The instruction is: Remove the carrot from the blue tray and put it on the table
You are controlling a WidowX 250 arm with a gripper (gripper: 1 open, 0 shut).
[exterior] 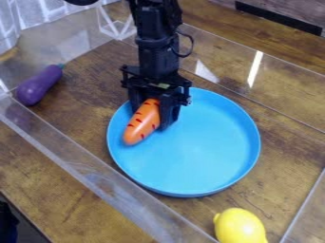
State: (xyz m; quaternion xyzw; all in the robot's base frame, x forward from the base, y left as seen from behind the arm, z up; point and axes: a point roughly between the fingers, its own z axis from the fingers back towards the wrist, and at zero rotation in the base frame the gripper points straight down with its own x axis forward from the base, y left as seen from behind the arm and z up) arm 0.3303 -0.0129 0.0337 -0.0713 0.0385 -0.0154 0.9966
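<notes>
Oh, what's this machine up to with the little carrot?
A robot arm has its gripper closed at the leafy end of the carrot, apparently gripping it. The carrot is at the edge of the blue tray and has not been put on the table. The eggplant and lemon lie outside the tray.

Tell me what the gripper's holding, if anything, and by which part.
The carrot, apparently, by its upper, leafy end; the gripper hides the exact contact.

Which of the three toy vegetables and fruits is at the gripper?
The carrot: orange, over the blue tray, unlike the eggplant and lemon.
</notes>
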